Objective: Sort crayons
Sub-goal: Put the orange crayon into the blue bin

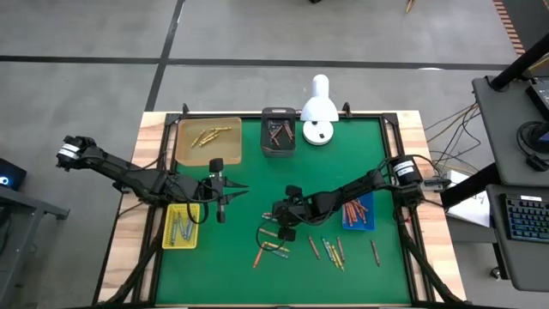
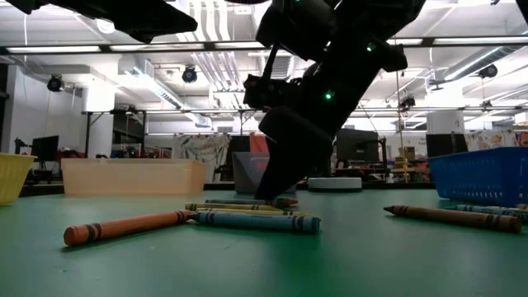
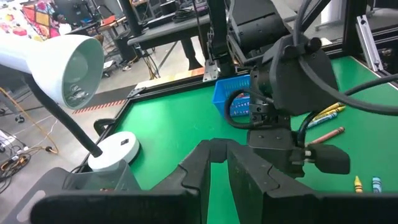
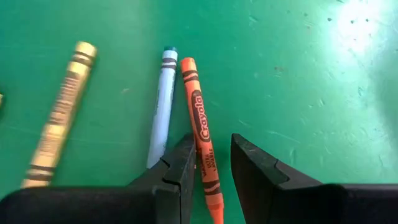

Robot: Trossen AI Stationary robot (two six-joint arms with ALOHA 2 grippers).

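Loose crayons lie flat on the green mat (image 1: 257,172) near its front middle (image 1: 330,249). My right gripper (image 1: 283,225) is down among them, open. In the right wrist view (image 4: 211,168) its fingers stand on either side of an orange crayon (image 4: 198,118), with a pale blue crayon (image 4: 163,99) and a gold one (image 4: 62,106) beside it. In the low view the gripper (image 2: 276,186) reaches down behind an orange crayon (image 2: 128,227) and a blue-green one (image 2: 256,220). My left gripper (image 1: 240,190) hovers by the yellow tray (image 1: 168,232), shut and empty; it also shows in its wrist view (image 3: 219,149). My right gripper comes from above, pointing down, its fingers across the orange crayon's wrapped half. One finger's inner edge (image 4: 188,165) lies against the crayon's side (image 4: 203,152); the other finger (image 4: 249,165) stands apart. The crayon lies flat on the mat.
Four trays stand around the mat: a tan one (image 1: 184,150) far left with gold crayons, a dark one (image 1: 266,142) at the far middle, the yellow one at the left, a blue one (image 1: 346,225) at the right. A white lamp (image 1: 319,112) stands at the far edge.
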